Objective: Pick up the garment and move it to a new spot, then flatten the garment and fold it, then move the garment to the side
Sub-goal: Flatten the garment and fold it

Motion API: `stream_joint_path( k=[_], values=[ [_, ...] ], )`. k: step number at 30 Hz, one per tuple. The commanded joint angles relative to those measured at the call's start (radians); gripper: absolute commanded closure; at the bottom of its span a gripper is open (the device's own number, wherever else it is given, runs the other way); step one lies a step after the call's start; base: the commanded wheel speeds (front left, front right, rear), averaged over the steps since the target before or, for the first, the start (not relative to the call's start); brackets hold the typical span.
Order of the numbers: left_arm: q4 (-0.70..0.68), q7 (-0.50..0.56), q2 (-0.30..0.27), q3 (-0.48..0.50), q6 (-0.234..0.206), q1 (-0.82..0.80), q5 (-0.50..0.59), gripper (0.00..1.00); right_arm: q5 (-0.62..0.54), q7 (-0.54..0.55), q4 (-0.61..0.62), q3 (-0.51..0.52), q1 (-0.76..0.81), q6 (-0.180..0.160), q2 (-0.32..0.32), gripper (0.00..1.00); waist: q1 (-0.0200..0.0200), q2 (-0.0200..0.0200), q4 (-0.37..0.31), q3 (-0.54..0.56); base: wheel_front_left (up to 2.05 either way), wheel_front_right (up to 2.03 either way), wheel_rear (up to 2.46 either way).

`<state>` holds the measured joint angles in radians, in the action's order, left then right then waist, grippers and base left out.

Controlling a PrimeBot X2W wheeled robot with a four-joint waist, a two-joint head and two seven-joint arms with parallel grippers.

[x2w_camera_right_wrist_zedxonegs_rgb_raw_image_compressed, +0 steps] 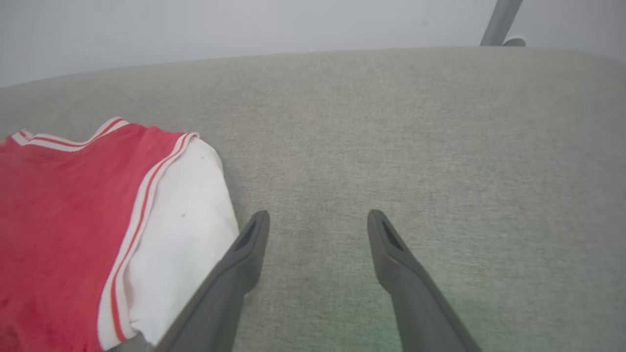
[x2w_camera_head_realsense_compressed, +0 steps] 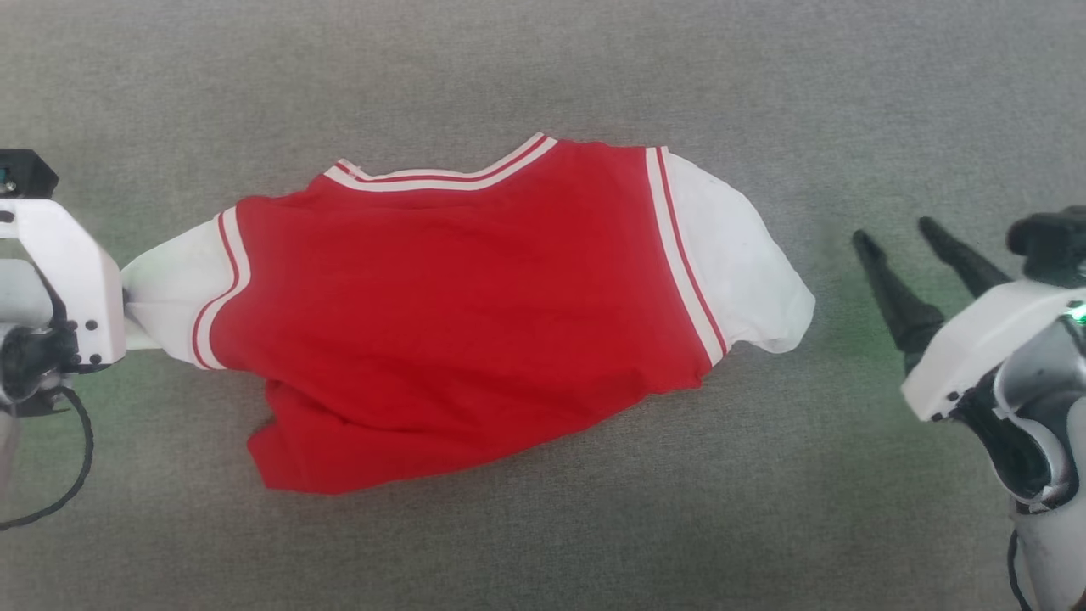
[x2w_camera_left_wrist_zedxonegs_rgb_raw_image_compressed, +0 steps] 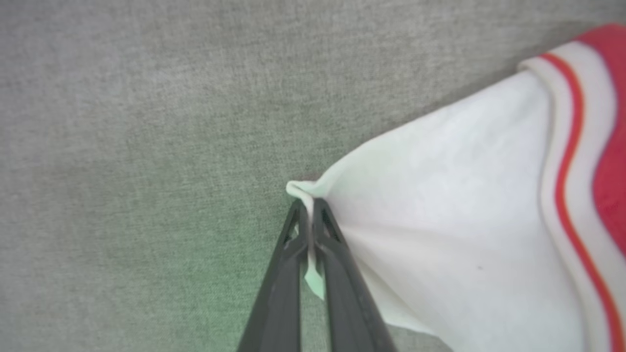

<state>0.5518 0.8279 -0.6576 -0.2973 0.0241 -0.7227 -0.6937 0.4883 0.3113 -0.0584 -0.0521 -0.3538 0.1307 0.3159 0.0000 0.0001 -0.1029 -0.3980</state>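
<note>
Left gripper (x2w_camera_left_wrist_zedxonegs_rgb_raw_image_compressed: pixel 309 208): jaws closed on the outer corner of the left sleeve (x2w_camera_left_wrist_zedxonegs_rgb_raw_image_compressed: pixel 440 210); a thin fold of white cloth is pinched between the fingers near their tips.
Right gripper (x2w_camera_right_wrist_zedxonegs_rgb_raw_image_compressed: pixel 319 217): jaws wide apart, holding nothing; they hover near the right sleeve (x2w_camera_head_realsense_compressed: pixel 738 263) with bare cloth-covered surface between the fingers.
Garment (x2w_camera_head_realsense_compressed: pixel 458 314): lies in the middle of the grey worktop (x2w_camera_head_realsense_compressed: pixel 543 76), a plain red face up, striped neck trim toward the far edge, hem toward the robot.
Condition: the body is skewed and the hem runs crooked, bunched at the corner nearest the left arm.
Step in hand (judgement): flattening; one sleeve is secured, the other is not yet taken.
Procedure: bring the right jaws onto the right sleeve's outer edge and close on a shallow bite that matches the left grip.
Procedure: draw both sleeves apart, low over the worktop, with equal tension.
Caution: the left bite is small; a sharp pull may slip the cloth out.
Check: confirm the hem lies straight before folding.
</note>
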Motion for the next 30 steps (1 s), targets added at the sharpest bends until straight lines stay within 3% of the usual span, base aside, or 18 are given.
stream_joint_path(
  k=[1,11,20,21,22,30],
  values=[
    [0.023,-0.004,0.024,-0.017,0.006,0.009,0.001,1.00,0.022,0.028,0.016,-0.019,-0.007,0.000,0.007,0.00,0.0000,-0.0001,0.006,0.000,0.00,0.00,0.00],
    [0.047,-0.046,0.061,-0.034,0.023,-0.053,0.011,1.00,0.108,0.238,0.048,-0.098,-0.048,0.000,0.052,0.00,0.0000,-0.0001,0.052,-0.012,0.00,0.00,0.00],
    [0.073,-0.099,0.124,-0.061,0.047,-0.107,0.006,1.00,0.099,0.481,-0.068,-0.156,-0.082,0.000,0.044,0.00,0.0000,-0.0001,0.106,-0.039,0.00,0.00,0.00],
    [0.079,-0.104,0.129,-0.062,0.049,-0.110,0.005,1.00,0.098,0.497,-0.078,-0.167,-0.084,0.000,0.042,0.60,0.0000,-0.0001,0.110,-0.040,0.00,0.00,0.00],
    [0.085,-0.111,0.134,-0.062,0.052,-0.113,0.004,1.00,0.086,0.503,-0.084,-0.176,-0.092,0.000,0.048,1.00,0.0000,-0.0001,0.114,-0.041,0.00,0.00,0.00],
    [0.129,-0.159,0.143,-0.060,0.054,-0.166,0.010,1.00,0.108,0.474,-0.102,-0.164,-0.198,0.000,0.058,1.00,0.0000,-0.0001,0.126,0.007,0.00,0.00,0.00]
  ],
)
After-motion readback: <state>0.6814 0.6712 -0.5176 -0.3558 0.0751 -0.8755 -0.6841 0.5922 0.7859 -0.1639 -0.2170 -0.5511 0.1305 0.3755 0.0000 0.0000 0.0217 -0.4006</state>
